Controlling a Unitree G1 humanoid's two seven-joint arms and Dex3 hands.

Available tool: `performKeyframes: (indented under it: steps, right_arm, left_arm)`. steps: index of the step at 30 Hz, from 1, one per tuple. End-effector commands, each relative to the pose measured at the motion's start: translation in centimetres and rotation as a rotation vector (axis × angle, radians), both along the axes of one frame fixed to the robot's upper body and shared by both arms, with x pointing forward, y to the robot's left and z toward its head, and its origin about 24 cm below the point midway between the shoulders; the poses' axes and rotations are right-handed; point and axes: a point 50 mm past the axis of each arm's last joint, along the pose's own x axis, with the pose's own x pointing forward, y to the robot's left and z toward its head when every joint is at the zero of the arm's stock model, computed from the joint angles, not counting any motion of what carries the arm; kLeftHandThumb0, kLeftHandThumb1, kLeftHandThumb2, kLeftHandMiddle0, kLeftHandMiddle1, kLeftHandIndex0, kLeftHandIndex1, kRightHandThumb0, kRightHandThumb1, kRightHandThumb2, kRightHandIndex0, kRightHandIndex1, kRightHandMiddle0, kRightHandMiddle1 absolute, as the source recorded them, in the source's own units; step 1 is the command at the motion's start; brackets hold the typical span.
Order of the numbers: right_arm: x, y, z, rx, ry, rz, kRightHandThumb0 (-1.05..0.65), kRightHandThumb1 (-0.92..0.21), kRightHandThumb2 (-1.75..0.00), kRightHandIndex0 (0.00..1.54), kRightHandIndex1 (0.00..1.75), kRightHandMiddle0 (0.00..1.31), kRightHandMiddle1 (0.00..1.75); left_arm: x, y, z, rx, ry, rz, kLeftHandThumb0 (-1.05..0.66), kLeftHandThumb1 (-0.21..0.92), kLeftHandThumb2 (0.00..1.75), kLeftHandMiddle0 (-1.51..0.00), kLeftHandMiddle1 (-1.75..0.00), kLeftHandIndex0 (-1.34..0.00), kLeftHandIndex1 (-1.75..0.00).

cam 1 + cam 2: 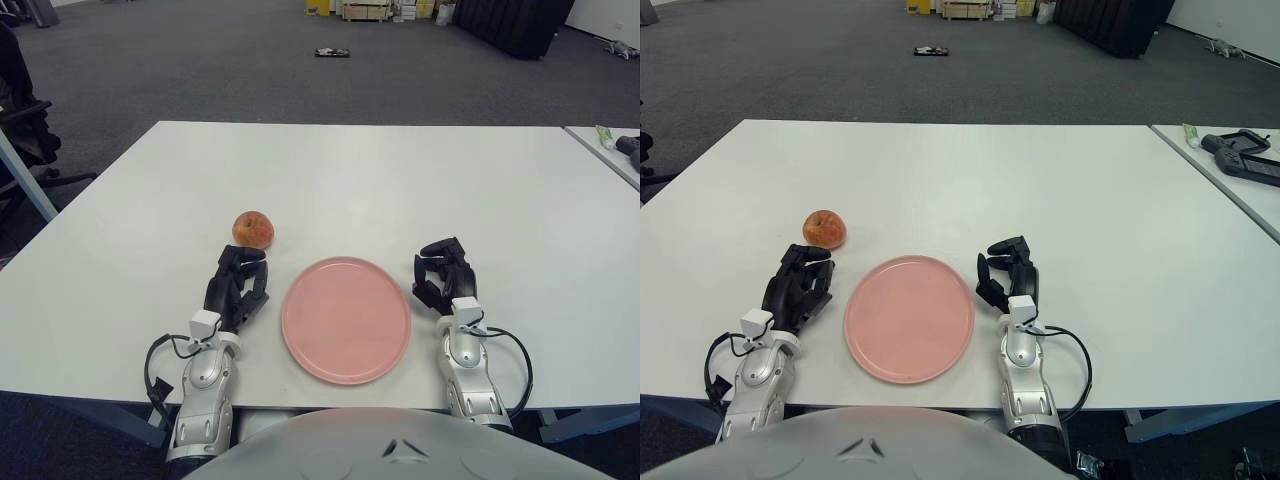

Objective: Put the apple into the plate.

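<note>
Apple [253, 229] sits on the white table [400, 180], at about 10 o'clock from the pink plate [346, 319], near it but not touching. Plate is bare, so the task is not yet done.

Left hand [237, 287] is just below the apple, at its 6 o'clock, fingertips close to it but apart; fingers loosely curled, holding nothing. Right hand [444, 274] shows just right of the plate at its 3 o'clock, fingers likewise curled and bare, idle.

Handling, as a guess: apple looks firm, roundish, light enough for one hand, with smooth skin that may slip and a shape that can roll if nudged. It bruises rather than breaks. Best hold is probably around the widest middle, fingers wrapping from the near side and top, not the stem end.

Room: lots of bare table around the apple at 9, 12 and 3 o'clock. Table's near edge is close behind both wrists. The path from apple to plate runs toward 4 o'clock, short and unblocked. Plate rim is low, so only a small lift seems needed.
</note>
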Motion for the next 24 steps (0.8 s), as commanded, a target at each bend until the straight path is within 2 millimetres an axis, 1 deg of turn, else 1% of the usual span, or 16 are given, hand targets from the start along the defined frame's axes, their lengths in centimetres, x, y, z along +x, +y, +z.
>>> performKeyframes:
  steps: [1,7,12,16,19,22,24]
  right_arm:
    - [0.0,-0.1,-0.3,0.001,0.022,-0.011,-0.38,-0.69,-0.85,0.62,1.39,0.34,1.75]
    - [0.0,-0.1,-0.3,-0.003,0.021,-0.012,-0.38,-0.68,-0.86,0.63,1.39,0.34,1.75]
    - [0.1,-0.1,-0.3,-0.006,0.023,-0.011,-0.38,-0.68,-0.86,0.64,1.4,0.34,1.75]
    - [0.1,-0.1,-0.3,-0.005,0.026,-0.004,-0.38,-0.68,-0.86,0.63,1.39,0.34,1.75]
    - [0.1,-0.1,-0.3,-0.003,0.024,-0.003,-0.38,-0.68,-0.86,0.63,1.39,0.34,1.75]
    - [0.1,-0.1,-0.3,0.002,0.024,-0.005,-0.38,-0.68,-0.85,0.63,1.39,0.34,1.75]
    - [0.1,-0.1,-0.3,0.002,0.027,-0.004,-0.38,-0.69,-0.84,0.62,1.39,0.33,1.75]
  left_arm:
    - [-0.1,0.0,-0.3,-0.008,0.025,-0.006,-0.36,0.85,0.62,-0.5,-1.42,-0.24,-1.75]
    - [-0.1,0.0,-0.2,0.0,0.014,-0.006,-0.36,0.85,0.63,-0.5,-1.43,-0.24,-1.75]
    - [-0.4,-0.1,1.0,0.019,-0.042,0.014,-0.36,0.81,0.68,-0.53,-1.47,-0.26,-1.75]
    - [-0.4,-0.1,1.7,0.117,-0.13,0.07,-0.37,0.78,0.73,-0.55,-1.48,-0.28,-1.75]
    - [-0.3,-0.4,2.4,0.24,-0.207,0.107,-0.37,0.77,0.74,-0.54,-1.48,-0.29,-1.75]
    - [-0.2,-0.9,3.2,0.344,-0.289,0.134,-0.37,0.79,0.71,-0.48,-1.47,-0.27,-1.75]
    - [-0.3,-0.8,3.2,0.462,-0.327,0.15,-0.36,0.86,0.62,-0.41,-1.45,-0.23,-1.75]
